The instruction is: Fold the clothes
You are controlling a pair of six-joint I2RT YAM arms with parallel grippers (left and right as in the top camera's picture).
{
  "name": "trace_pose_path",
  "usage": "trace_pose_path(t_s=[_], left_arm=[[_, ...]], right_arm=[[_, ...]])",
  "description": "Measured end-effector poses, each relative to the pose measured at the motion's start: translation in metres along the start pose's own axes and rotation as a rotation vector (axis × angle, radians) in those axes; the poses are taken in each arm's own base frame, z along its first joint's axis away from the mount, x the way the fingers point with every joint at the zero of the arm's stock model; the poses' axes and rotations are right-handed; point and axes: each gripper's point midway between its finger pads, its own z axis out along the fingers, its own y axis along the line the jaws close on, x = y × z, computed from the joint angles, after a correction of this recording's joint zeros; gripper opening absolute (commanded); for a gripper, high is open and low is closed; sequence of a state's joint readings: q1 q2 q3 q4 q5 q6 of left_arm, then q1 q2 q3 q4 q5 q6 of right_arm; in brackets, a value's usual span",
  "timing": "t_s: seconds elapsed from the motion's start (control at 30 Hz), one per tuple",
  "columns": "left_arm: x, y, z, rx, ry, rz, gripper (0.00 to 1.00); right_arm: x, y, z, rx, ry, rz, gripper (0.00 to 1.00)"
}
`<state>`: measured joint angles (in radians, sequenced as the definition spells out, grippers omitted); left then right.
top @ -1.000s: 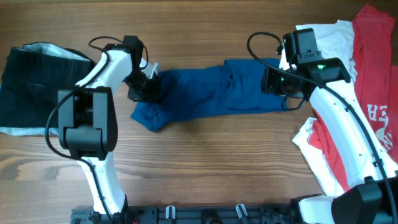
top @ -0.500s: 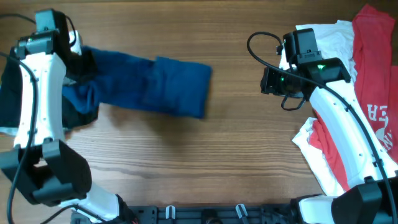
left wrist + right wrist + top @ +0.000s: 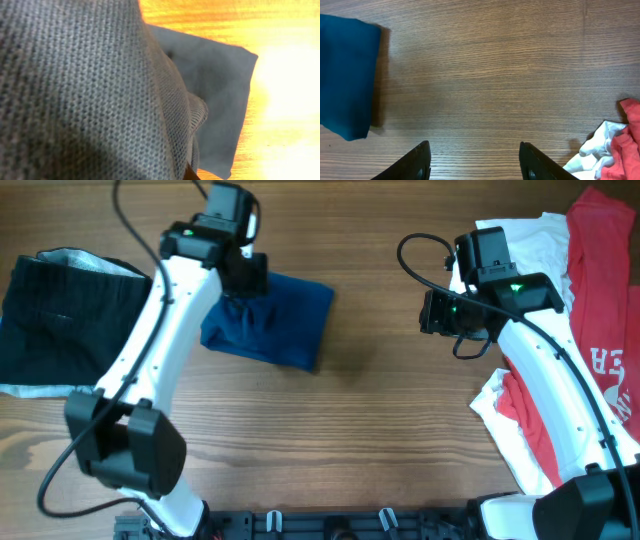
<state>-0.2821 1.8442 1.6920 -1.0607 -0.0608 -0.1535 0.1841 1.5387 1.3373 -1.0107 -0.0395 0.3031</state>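
Looking down, you have one blue garment (image 3: 275,325) folded in the upper middle-left of the bench (image 3: 380,430). Its cloth is drawn up against the left wrist lens, with the left jaws clenched on it. Your right jaws hang released over bare wood. One black garment (image 3: 60,310) lies far left; one red and white heap (image 3: 605,270) sits far right.

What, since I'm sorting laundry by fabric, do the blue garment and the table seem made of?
The blue garment: matte knit, probably cotton or a blend; the left wrist view shows rows of fine loops. The table: wood or wood-look laminate, smooth with faint sheen; long grain lines run across it.
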Motion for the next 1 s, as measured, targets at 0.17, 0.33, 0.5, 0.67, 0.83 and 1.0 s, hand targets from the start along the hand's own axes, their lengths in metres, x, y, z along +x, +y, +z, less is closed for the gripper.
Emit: trace_pose_path(t_s=[0.17, 0.33, 0.5, 0.67, 0.83, 1.0], left_arm=[[0.011, -0.023, 0.029, 0.000, 0.063, 0.047, 0.08], [0.018, -0.043, 0.039, 0.017, 0.082, 0.074, 0.23], [0.028, -0.073, 0.026, 0.070, 0.083, 0.122, 0.63], [-0.002, -0.053, -0.046, 0.102, -0.115, 0.067, 0.67], [-0.040, 0.020, -0.096, 0.072, -0.291, -0.108, 0.18], [-0.042, 0.021, -0.034, 0.119, -0.163, -0.137, 0.15]], right_arm=[[0.001, 0.000, 0.000, 0.001, 0.004, 0.000, 0.57], [0.002, -0.001, 0.000, 0.002, 0.007, 0.000, 0.57], [0.002, -0.001, 0.000, 0.002, 0.007, 0.000, 0.57], [0.002, 0.000, 0.000, 0.002, 0.006, 0.000, 0.57], [0.002, 0.000, 0.000, 0.002, 0.006, 0.000, 0.57], [0.002, 0.000, 0.000, 0.001, 0.007, 0.000, 0.58]])
